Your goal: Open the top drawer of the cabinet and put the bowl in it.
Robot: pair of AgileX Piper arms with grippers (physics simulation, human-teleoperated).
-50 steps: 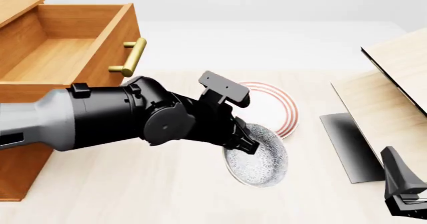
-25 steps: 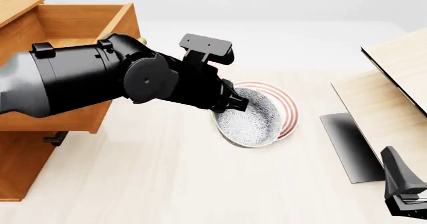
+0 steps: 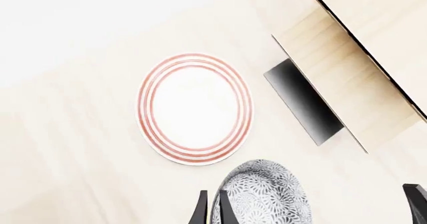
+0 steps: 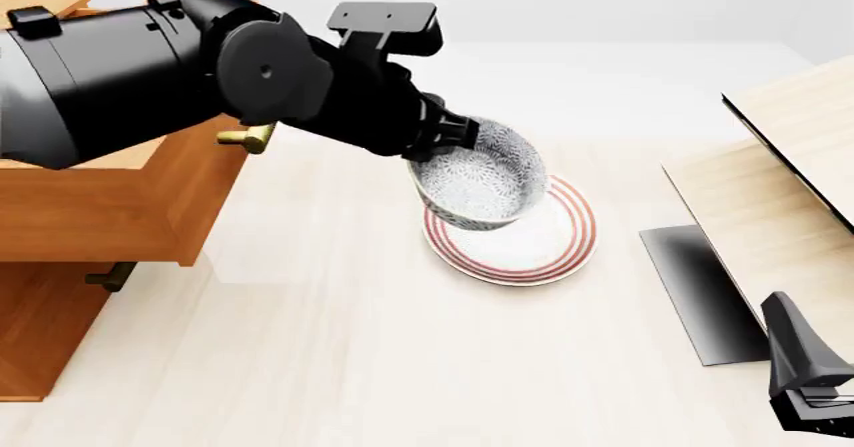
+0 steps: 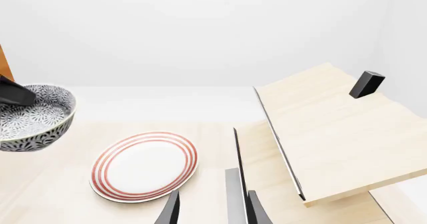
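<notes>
Black left arm [image 4: 200, 77] raised — jaws pinch bowl [image 4: 478, 175] rim | above plate [image 4: 534, 242]

The left arm [image 4: 147, 67] hides most of the top drawer [image 4: 134, 207] and part of its handle [image 4: 251, 137]. The bowl [image 3: 263, 196] is cut off in the left wrist view. Only the right gripper's [image 4: 807, 382] fingertips show at the front view's corner.

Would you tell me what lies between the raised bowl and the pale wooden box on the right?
Only the red-ringed plate on the table; the right wrist view shows it between the bowl and the box, otherwise bare tabletop.
</notes>
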